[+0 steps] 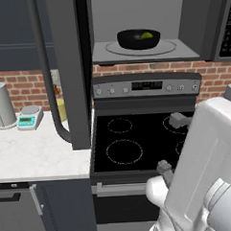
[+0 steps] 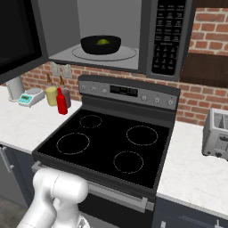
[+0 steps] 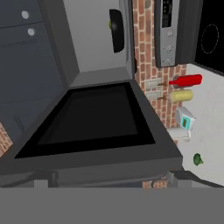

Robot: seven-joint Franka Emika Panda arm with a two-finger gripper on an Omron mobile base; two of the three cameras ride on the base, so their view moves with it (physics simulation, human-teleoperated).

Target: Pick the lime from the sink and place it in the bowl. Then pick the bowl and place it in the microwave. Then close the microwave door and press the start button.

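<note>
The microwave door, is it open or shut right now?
Open. The microwave door swings out leftward, exposing the cavity where the bowl holding the lime sits on the turntable.

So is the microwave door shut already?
No, the microwave door hangs wide open, and the bowl with the lime shows inside.

The microwave door (image 1: 69, 67) is cut off by the top edge. The arm hides part of the stove (image 1: 138, 140). The toaster (image 2: 217, 133) is cropped at the right edge.
</note>
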